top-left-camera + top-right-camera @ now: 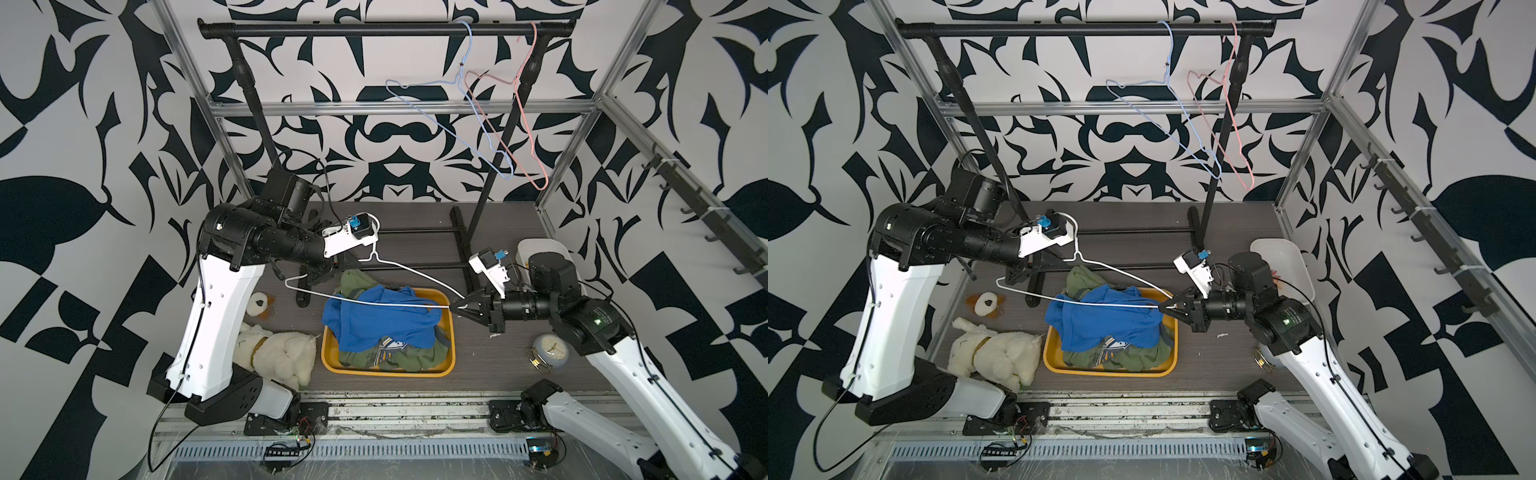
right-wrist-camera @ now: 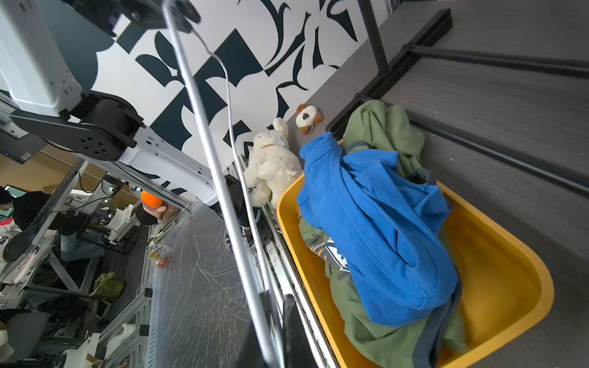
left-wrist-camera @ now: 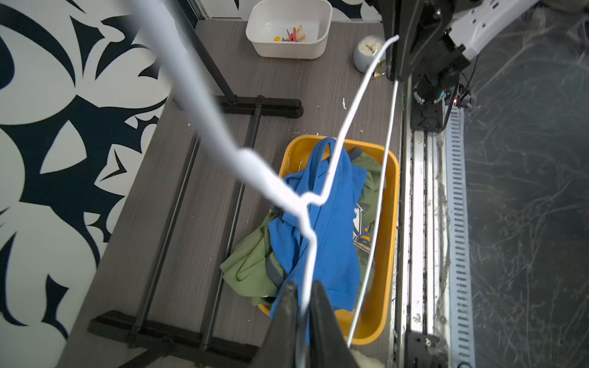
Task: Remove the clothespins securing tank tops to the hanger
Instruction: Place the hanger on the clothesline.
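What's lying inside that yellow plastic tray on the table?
A bright blue tank top heaped over olive green tank tops, one showing a chest print. Anything beneath them in the yellow plastic tray is covered.

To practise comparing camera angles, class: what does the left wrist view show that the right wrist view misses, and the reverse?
Only the left wrist view shows the white tub of clothespins and the clock. Only the right wrist view shows the white plush toy and the small dog-head toy. Both show the white hanger above the blue tank top in the yellow tray.
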You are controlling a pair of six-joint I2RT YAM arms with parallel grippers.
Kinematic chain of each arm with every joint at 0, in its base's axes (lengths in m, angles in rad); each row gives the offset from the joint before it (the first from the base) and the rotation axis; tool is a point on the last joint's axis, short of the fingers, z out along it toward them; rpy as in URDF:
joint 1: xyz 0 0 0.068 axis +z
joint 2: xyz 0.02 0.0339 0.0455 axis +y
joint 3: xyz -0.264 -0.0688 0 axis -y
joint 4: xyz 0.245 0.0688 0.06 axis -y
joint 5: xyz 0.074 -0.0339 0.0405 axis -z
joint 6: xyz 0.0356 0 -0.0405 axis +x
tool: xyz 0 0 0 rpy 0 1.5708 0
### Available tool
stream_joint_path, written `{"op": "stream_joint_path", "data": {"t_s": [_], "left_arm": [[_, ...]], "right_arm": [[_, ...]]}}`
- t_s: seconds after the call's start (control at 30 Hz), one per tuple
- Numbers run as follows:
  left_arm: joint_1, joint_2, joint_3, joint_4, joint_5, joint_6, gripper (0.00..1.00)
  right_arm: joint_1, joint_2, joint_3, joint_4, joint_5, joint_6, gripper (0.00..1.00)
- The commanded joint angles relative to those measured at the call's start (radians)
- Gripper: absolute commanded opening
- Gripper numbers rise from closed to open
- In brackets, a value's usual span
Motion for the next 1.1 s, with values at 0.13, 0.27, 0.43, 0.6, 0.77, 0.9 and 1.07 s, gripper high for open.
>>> {"op": "stream_joint_path", "data": {"t_s": [0.13,0.27,0.43,0.6,0.77,0.9,1.07], "left_arm": [[-0.006,-0.046,-0.072,0.101,-0.027,-0.067,0.35],[-0.005,-0.063,-0.079,0.143,-0.042,-0.109,0.49],[-0.005,-0.072,-0.078,0.176,-0.059,-0.126,0.75],[-0.005,-0.090,-0.087,0.263,-0.135,-0.179,0.84],[-0.005,-0.102,-0.089,0.429,-0.324,-0.271,0.84],[-0.005,-0.106,-0.110,0.634,-0.581,-0.360,0.84],[0.015,-0.101,-0.129,0.765,-0.793,-0.424,0.88]], "right_arm": [[-0.003,-0.030,0.047,0.075,0.083,0.035,0.00],[-0.003,-0.034,0.054,0.073,0.111,0.038,0.00],[-0.003,-0.045,0.054,0.088,0.147,0.043,0.00],[-0.004,-0.051,0.065,0.084,0.182,0.045,0.00],[-0.003,-0.041,0.092,0.089,0.178,0.047,0.00],[-0.004,-0.019,0.152,0.105,0.191,0.050,0.00],[-0.003,0.009,0.241,0.173,0.234,0.063,0.00]]}}
